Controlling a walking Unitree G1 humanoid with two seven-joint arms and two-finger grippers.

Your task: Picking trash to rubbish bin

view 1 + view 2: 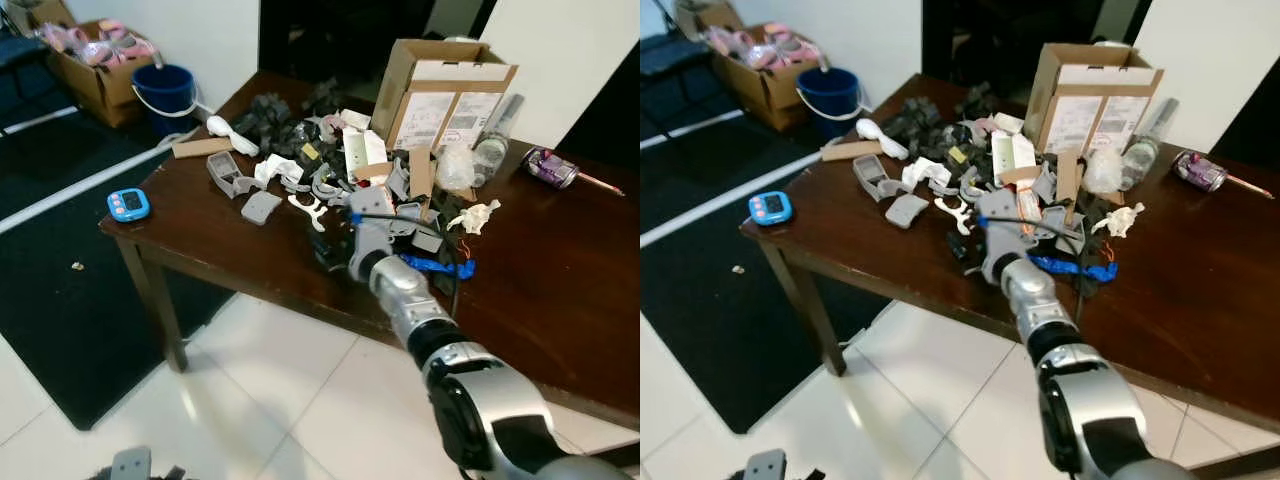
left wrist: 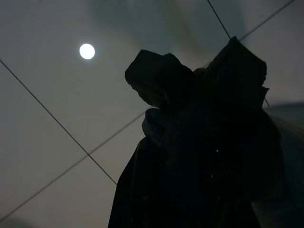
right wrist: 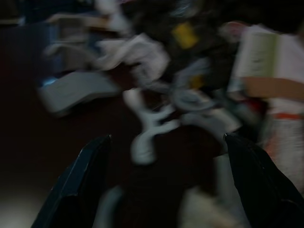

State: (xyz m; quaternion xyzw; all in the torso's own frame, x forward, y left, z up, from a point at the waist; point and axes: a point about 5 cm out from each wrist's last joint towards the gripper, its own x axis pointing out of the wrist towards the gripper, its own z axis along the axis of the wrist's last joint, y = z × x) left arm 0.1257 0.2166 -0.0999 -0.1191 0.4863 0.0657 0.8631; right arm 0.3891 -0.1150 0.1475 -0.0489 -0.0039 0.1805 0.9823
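Right gripper [image 3: 164,183], fingers spread wide, hovers mid-frame over trash pile [image 1: 340,165] (blurred, perhaps plastic scraps) on the table [image 1: 200,235].

printed sheets on the cardboard box [image 1: 445,95], wording too small to read
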